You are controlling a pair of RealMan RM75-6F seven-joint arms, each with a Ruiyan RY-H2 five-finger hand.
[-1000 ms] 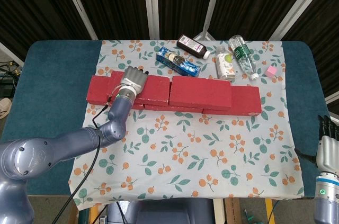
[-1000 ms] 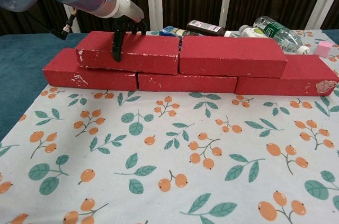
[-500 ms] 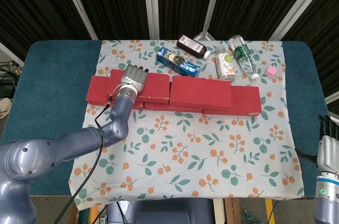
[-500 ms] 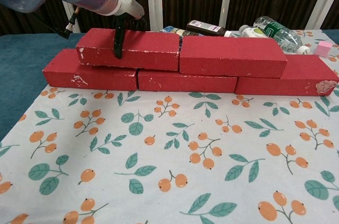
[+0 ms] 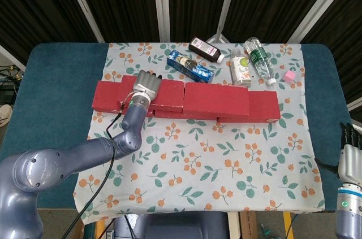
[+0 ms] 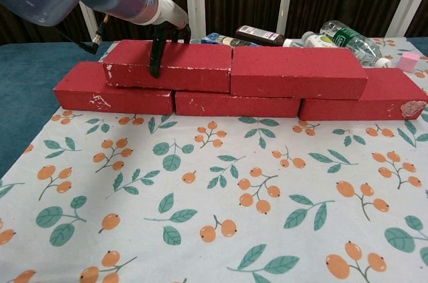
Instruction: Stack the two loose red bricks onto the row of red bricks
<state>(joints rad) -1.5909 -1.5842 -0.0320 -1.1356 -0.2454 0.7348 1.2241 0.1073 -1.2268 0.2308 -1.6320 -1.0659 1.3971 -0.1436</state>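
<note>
Red upper-left brick [image 6: 170,65] sits on the bottom row [image 6: 234,104] at frame centre-left, flush against its upper neighbour [image 6: 297,72], with my left hand [image 5: 146,83] clamped over it, so I judge the placing done and release comes next.
</note>
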